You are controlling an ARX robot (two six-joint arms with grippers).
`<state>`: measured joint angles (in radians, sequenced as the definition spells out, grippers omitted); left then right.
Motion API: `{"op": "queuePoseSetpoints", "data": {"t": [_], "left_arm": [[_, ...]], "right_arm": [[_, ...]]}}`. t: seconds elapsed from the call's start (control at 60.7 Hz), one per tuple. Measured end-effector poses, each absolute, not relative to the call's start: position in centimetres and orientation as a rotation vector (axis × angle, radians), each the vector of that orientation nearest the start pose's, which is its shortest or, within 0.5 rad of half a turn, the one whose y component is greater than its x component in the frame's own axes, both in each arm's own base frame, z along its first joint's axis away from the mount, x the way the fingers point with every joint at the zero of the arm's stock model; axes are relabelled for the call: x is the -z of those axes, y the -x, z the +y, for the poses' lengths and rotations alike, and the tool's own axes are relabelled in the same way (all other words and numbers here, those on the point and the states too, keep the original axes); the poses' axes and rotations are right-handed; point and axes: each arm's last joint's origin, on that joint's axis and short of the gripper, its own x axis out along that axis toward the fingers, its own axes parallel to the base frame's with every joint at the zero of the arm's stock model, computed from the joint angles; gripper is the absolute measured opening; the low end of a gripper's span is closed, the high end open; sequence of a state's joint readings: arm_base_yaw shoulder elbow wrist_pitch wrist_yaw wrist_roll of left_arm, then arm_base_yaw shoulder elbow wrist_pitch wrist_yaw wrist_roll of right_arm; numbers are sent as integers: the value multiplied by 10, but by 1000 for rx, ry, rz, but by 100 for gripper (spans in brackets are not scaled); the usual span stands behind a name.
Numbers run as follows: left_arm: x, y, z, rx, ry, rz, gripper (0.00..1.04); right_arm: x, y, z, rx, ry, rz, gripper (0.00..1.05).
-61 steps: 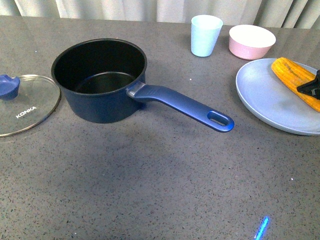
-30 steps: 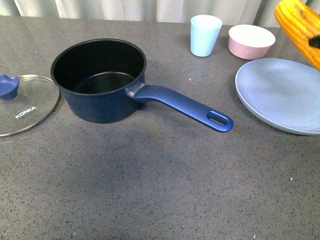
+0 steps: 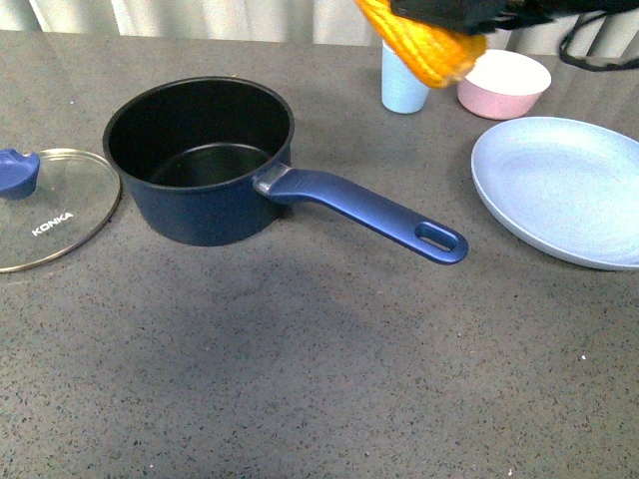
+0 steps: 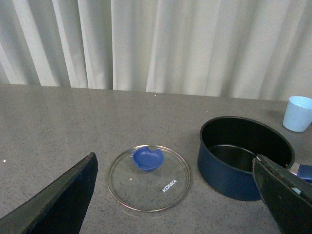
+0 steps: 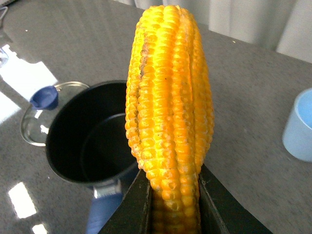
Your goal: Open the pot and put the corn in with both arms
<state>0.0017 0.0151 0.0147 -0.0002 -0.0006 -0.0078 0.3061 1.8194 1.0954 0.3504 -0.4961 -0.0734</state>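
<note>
Corn (image 3: 424, 40) is held aloft over the far side of the table (image 3: 329, 379), gripped around its middle between the jaws of the right gripper (image 5: 173, 214), which are clenched against its two sides. It is carried to the right of the pot (image 3: 200, 215) and to the left of the plate (image 3: 559, 190), and nothing on the table is touched by it. In the front view one end of the cob is cut off by the frame edge, the gripper is seen only as a black mass along that edge, and part of the pale blue cup (image 3: 399, 90) is hidden behind the cob. In the right wrist view the near end is cut off by the bottom frame edge. Yellow-orange kernels in tight rows are shown, with a brownish strip along one side. The pot is uncovered, and its glass lid (image 3: 55, 215) is laid on the table just beside it, to the left. The jaws of the left gripper (image 4: 174, 163) are spread wide, with nothing between them.
</note>
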Motion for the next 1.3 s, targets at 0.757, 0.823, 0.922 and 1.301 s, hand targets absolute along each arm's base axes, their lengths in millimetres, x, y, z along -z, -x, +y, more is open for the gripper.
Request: {"op": "queuePoseSetpoints", "data": {"t": [0.757,0.823,0.922,1.301], "left_arm": [[-167,-98,0,-2,8,1,96],[-167,-98,0,-2,8,1,96],[-167,-98,0,-2,8,1,96],[-167,-98,0,-2,8,1,96]], "right_arm": [[-183,-419,267,-969,116,488,15],[-178,-421,272,-964,127,501,15],[-170,-425,276,-955,134,521,15],[-164,-424,274,-960,119,501,73]]}}
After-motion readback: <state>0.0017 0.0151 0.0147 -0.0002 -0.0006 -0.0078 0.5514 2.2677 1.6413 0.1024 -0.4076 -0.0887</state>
